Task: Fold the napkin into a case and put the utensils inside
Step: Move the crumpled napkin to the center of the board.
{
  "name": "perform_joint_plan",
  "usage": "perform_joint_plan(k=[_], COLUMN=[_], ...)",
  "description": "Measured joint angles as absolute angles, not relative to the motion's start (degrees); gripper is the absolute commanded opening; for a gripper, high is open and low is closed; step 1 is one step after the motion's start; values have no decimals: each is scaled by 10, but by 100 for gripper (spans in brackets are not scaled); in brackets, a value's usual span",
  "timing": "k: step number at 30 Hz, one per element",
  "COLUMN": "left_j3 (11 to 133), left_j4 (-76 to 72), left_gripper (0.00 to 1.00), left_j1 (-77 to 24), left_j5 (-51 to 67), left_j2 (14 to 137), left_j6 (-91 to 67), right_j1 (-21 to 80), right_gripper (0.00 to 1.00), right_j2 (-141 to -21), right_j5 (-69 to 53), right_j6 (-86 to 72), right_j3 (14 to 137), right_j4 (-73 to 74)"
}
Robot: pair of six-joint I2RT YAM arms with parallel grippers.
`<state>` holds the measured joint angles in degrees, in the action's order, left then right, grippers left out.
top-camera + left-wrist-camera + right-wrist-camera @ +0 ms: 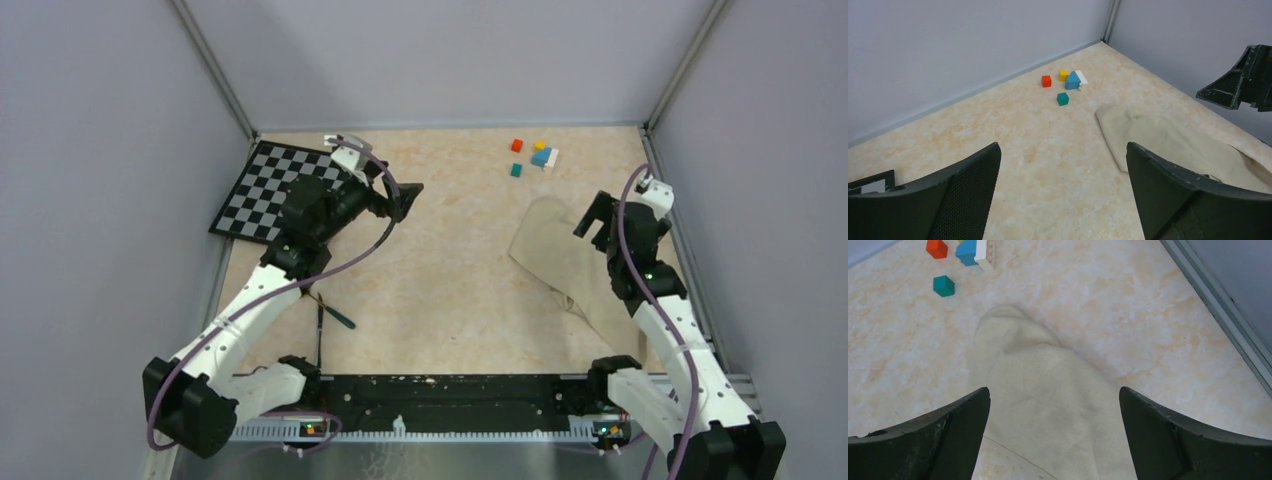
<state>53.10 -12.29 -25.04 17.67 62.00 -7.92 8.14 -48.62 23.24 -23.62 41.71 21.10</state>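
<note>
Fold step barely begun: R gripper [1053, 392], jaws wide & empty, hovers well above the crumpled napkin [1033, 365]; L gripper [1063, 147], also wide, has it ahead-right, utensils [324, 318] well behind; next prob needs a corner pinch to spread it flat.

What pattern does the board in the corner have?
The board has black-and-white checks, clearest in the top view.
</note>
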Motion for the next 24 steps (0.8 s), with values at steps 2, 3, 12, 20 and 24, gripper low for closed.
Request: perform_joint_plan(k=[2,3,12,20,24], left_j3=[531,531,531,531,532], left_j4=[-120,-118,-100,-91,-90], left_gripper=[98,98,99,98,98], left_j1=[-260,-265,-302,-307,-307], left_j5=[170,166,117,114,126], left_j2=[620,620,628,632,632], left_j6=[-75,-73,-63,-69,-77], right_j1=[81,81,62,4,7], right_gripper=[99,99,98,92,89], right_j2=[-483,-484,-576,-674,-733], right_j5=[234,234,199,126,42], right_j6=[-234,-234,-303,-349,-323], right_j3=[415,416,416,412,413], right_j4=[211,211,258,270,256])
